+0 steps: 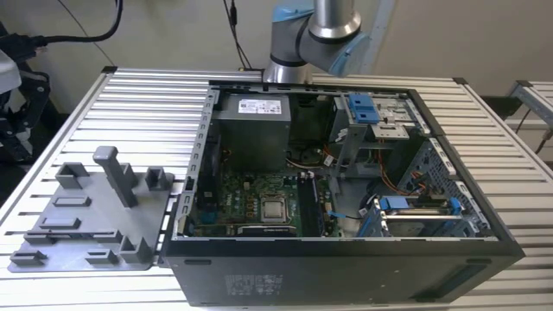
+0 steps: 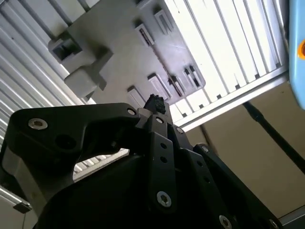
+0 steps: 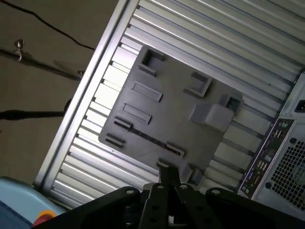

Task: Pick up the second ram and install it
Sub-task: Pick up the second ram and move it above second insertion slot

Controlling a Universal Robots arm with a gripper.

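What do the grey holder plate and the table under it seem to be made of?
The grey holder plate looks like matte plastic, moulded or printed: even dull grey, no shine, blocky raised parts. The table looks like bare metal, probably aluminium: ribbed slats with a bright silvery sheen.

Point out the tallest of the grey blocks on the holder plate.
The tall narrow post toward the plate's far side in the exterior view. It rises well above the low blocks around it on the grey holder plate.
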